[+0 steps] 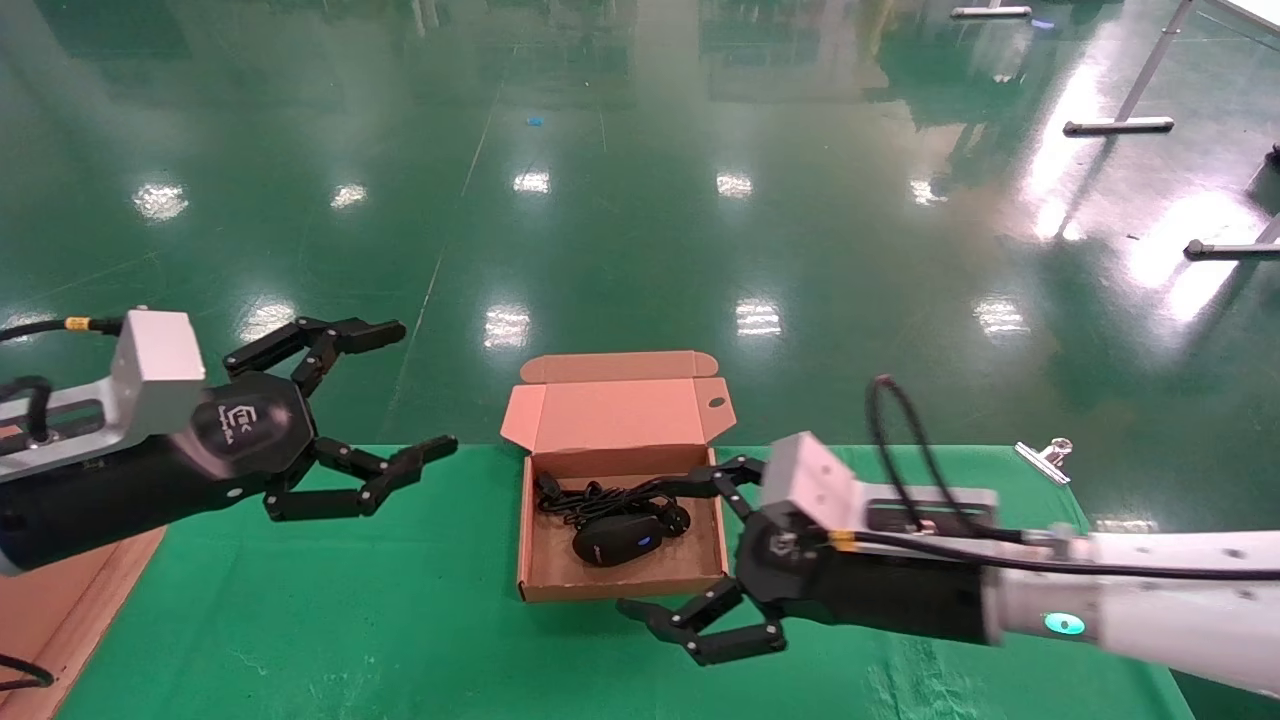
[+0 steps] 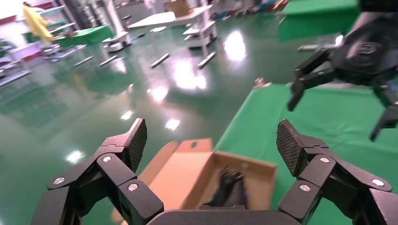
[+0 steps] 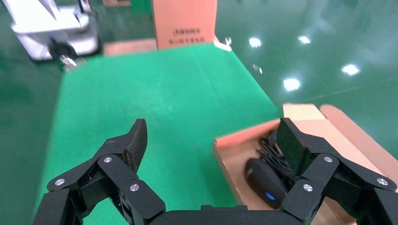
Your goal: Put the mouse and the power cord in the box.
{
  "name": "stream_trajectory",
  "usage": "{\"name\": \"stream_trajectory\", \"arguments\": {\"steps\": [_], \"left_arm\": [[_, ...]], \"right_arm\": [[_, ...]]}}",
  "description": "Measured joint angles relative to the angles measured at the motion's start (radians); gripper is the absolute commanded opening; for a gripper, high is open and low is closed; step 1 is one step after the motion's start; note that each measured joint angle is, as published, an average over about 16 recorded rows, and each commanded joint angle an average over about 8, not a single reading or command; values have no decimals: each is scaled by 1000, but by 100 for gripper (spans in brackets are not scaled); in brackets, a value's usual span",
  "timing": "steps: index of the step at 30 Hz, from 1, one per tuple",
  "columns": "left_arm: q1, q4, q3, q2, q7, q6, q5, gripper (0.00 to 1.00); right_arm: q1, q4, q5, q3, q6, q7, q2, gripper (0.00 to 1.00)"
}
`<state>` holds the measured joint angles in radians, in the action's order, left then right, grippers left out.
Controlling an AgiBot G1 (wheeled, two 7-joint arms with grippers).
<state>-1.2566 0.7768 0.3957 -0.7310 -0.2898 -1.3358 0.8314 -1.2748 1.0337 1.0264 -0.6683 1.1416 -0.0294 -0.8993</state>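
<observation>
The shallow brown cardboard box (image 1: 622, 545) sits on the green bench (image 1: 400, 620), right at the bench's far edge and about halfway along it. Its lid stands up at the back, with a small oval hole in 1 side flap. Inside the box lies the small black oval mouse (image 1: 618, 538) with a little blue spot on top. It rests near the middle of the box floor, a bit toward the front wall. Just behind it, toward the lid, lies the bundled black power cord (image 1: 590, 497), a tangle of loops that touches the mouse. The right claw (image 1: 690, 555) is just beside the box's right wall, well above the bench. Its fingers are spread wide apart and hold nothing. 1 finger reaches over the right wall near the back of the box, and the other finger (image 1: 700, 625) sits out past the box's front right corner. No finger touches the cardboard. The left claw (image 1: 390, 395) hangs in the air near the bench's far left edge, well apart from the box. Its fingers are spread wide too, and it holds nothing. A large brown cardboard box stands by the left edge of the bench. A small silver clip (image 1: 1045, 457) lies near the bench's far right corner.
</observation>
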Motion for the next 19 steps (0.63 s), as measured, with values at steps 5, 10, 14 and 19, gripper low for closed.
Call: {"name": "stream_trajectory", "arguments": {"steps": [5, 10, 14, 19], "left_arm": [[38, 105, -24, 25, 99, -33, -21, 100], [75, 210, -48, 50, 198, -66, -42, 100], [98, 273, -63, 64, 257, -86, -54, 100], [117, 326, -75, 77, 307, -103, -65, 100]], "right_arm": [[44, 55, -65, 85, 78, -35, 63, 100], [88, 110, -130, 171, 156, -70, 127, 100], [114, 143, -169, 222, 202, -90, 164, 100], [136, 171, -201, 265, 241, -108, 196, 100]]}}
